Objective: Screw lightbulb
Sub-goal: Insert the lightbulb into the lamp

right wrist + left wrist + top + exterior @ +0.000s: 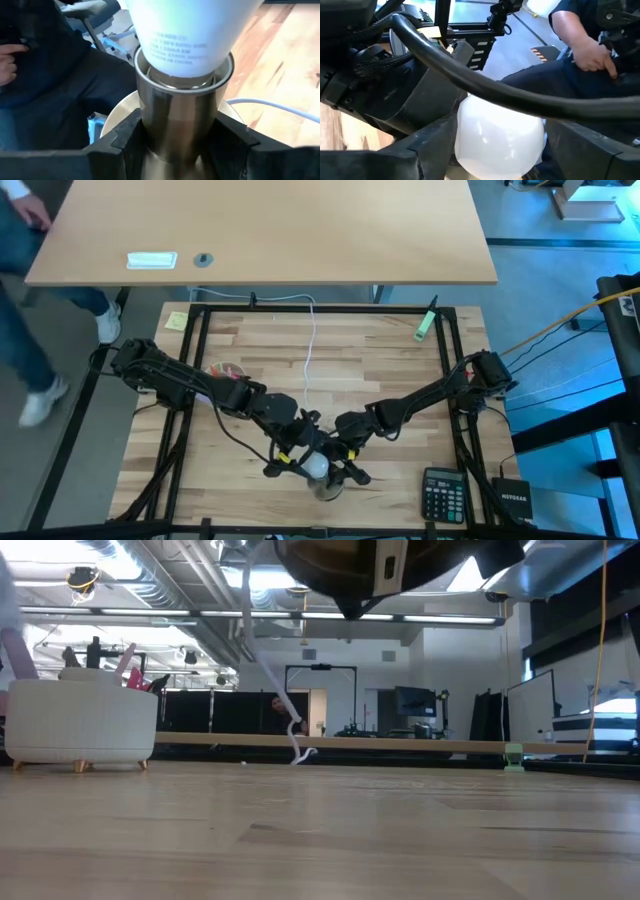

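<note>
The left pincer [495,165] is opening around the lightbulb [499,137]; the right pincer [177,145] clamps the socket [180,125] beneath it. If the lightbulb tilts, threads may cross, or the socket may turn in its grip.

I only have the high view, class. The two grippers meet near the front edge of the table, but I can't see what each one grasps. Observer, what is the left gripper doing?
Observer: The left gripper is opening around the lightbulb, its fingers on either side of the white glass.
Operator: And the right one?
Observer: The right gripper clamps the metal socket from both sides.
Operator: Is the bulb in the socket?
Observer: Its narrow end sits inside the socket's rim; how far it is screwed in is hidden.
</note>
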`<move>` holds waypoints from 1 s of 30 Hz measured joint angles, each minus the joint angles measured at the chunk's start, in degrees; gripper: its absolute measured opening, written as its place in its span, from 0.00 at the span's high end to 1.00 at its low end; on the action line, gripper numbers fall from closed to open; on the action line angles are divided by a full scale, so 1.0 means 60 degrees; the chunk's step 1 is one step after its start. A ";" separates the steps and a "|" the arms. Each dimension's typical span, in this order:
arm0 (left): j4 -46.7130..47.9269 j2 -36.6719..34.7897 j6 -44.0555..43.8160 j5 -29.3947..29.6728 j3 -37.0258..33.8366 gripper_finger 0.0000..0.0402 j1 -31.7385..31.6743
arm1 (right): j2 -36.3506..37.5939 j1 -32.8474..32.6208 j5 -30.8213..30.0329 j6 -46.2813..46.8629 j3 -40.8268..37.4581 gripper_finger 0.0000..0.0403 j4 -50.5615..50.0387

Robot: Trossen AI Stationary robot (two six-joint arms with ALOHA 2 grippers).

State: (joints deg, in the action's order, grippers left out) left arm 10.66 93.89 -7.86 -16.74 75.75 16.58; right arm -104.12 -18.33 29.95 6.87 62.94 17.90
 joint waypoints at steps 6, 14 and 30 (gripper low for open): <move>0.0073 0.0000 -0.0039 0.0040 -0.0004 0.25 -0.0004 | 0.0004 -0.0004 -0.0416 -0.0225 0.0007 0.55 -0.0258; 0.0648 0.0000 0.0063 0.0649 -0.0004 0.25 -0.0004 | 0.0004 -0.0001 -0.1473 -0.0236 0.0007 0.55 -0.0939; 0.1498 0.0037 0.0562 0.3372 -0.0025 0.25 -0.0004 | 0.0062 0.0019 -0.4901 -0.0461 -0.1007 0.55 -0.0608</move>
State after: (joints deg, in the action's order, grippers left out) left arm 19.64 94.11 -4.49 3.49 75.59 16.56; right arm -103.74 -18.21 0.54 4.10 56.90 14.25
